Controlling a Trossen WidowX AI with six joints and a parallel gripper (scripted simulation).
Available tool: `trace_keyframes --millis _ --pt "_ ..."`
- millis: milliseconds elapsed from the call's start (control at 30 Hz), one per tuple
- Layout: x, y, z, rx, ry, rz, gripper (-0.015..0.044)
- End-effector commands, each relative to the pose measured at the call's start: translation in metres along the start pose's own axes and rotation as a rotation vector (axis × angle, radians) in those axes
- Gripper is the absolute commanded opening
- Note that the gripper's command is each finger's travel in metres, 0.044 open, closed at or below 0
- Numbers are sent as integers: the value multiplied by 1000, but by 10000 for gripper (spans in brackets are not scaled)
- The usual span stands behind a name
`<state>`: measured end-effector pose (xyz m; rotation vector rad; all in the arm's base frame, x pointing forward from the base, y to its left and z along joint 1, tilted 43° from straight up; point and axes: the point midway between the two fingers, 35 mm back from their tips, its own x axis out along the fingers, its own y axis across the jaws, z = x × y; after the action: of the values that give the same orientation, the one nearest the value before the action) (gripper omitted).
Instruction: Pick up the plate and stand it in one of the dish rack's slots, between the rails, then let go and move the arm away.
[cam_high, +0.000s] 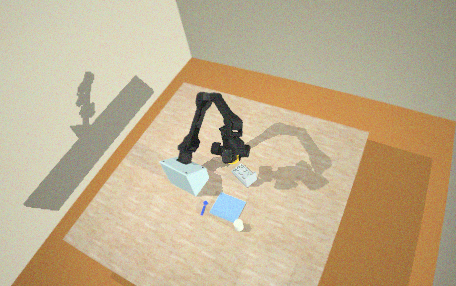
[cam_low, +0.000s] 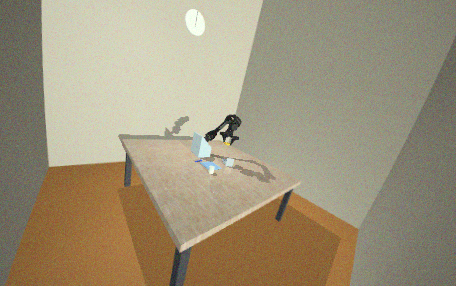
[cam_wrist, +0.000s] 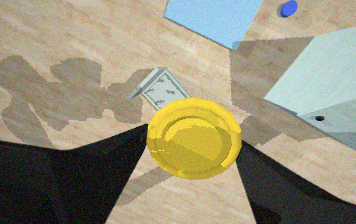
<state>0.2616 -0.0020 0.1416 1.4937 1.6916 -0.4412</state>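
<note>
The worktop (cam_high: 300, 210) shows pale wood grain with a matt finish. The yellow plate (cam_wrist: 194, 137) looks like smooth plastic with a soft sheen. The dish rack (cam_wrist: 162, 90) is light grey and matt. The blue mat (cam_wrist: 215, 17) is flat and dull. The tool (cam_wrist: 192, 150) has matt black fingers.

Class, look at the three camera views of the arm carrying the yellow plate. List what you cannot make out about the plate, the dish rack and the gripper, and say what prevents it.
- Plate: mostly hidden under the gripper in the top view; a speck in the exterior view.
- Dish rack: its near end is covered by the plate in the wrist view; rails and slots too small elsewhere.
- Fingertips' contact with the plate's rim: blurred in the wrist view.
</note>
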Motion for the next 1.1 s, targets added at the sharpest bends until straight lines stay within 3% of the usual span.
trace_keyframes --millis 0,533,800,1067 --pt "2 -7 -24 167 10 0 0" --pt "10 -38 -91 695 31 -9 0" --pt "10 -39 -91 699 28 -11 0" --pt "32 -49 -79 609 -123 -85 0"
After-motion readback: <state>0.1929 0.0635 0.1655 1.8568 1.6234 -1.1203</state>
